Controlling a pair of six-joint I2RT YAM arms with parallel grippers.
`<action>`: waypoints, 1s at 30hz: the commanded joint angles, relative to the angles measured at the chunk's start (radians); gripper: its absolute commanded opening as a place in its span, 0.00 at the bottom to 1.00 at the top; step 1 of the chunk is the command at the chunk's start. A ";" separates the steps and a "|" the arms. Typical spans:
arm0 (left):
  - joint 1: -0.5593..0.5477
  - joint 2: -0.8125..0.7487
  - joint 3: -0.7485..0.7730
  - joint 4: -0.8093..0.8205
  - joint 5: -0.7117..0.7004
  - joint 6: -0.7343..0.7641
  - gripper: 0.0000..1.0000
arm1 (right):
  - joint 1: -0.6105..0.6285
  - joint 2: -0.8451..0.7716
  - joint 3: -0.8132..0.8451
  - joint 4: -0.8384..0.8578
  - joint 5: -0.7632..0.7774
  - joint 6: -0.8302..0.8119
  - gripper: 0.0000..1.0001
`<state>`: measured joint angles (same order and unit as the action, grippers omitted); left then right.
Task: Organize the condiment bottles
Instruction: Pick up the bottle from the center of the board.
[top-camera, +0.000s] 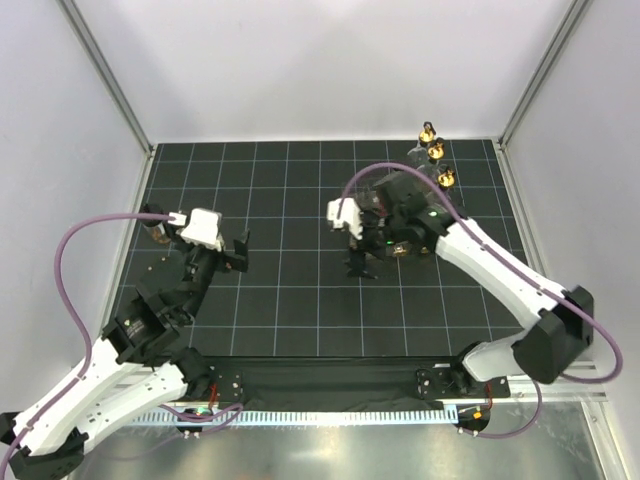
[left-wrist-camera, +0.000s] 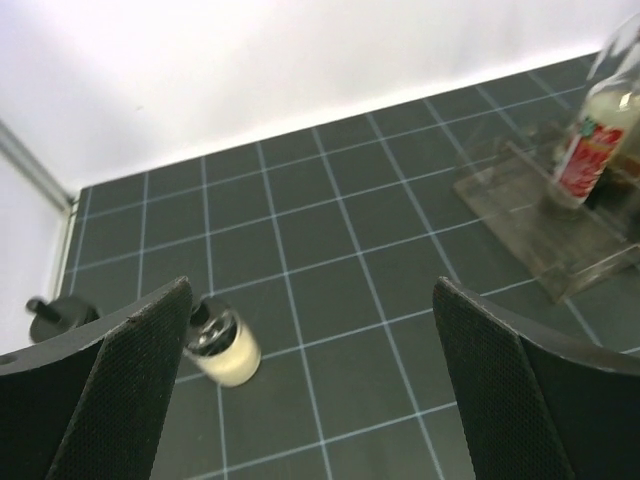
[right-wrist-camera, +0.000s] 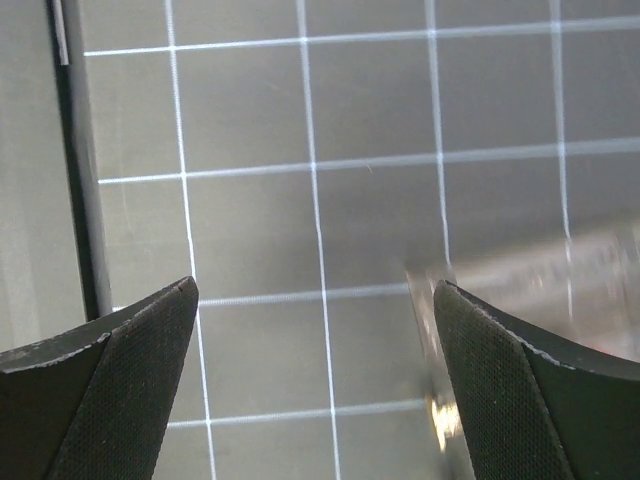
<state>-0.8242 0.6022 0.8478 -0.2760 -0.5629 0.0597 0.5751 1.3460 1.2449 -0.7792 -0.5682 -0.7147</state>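
Three tall clear bottles with gold pourer tops (top-camera: 436, 151) stand in a row at the far right of the mat. One clear bottle with a red label (left-wrist-camera: 588, 150) shows in the left wrist view, standing in the clear rack (left-wrist-camera: 520, 225). A small bottle of white stuff with a black cap stands upright by my left gripper's left finger. A dark black-capped bottle (top-camera: 155, 227) stands at the far left. My left gripper (top-camera: 236, 252) (left-wrist-camera: 312, 400) is open and empty. My right gripper (top-camera: 361, 264) (right-wrist-camera: 316, 390) hangs open over the mat, beside the rack's edge (right-wrist-camera: 540, 285).
The dark gridded mat (top-camera: 290, 300) is walled by white panels on three sides. A metal frame rail (right-wrist-camera: 75, 160) runs along the mat's edge in the right wrist view. Purple cables loop off both arms.
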 joint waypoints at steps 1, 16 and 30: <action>0.002 -0.038 -0.044 0.006 -0.092 0.009 1.00 | 0.103 0.077 0.103 0.018 0.076 0.011 1.00; 0.005 -0.263 -0.168 0.089 -0.242 0.069 1.00 | 0.403 0.528 0.534 0.055 0.165 0.073 1.00; 0.031 -0.312 -0.196 0.118 -0.258 0.080 1.00 | 0.482 0.751 0.721 0.498 0.399 0.435 1.00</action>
<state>-0.7982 0.3065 0.6579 -0.2180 -0.8047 0.1390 1.0428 2.0441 1.8877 -0.4679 -0.3191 -0.4385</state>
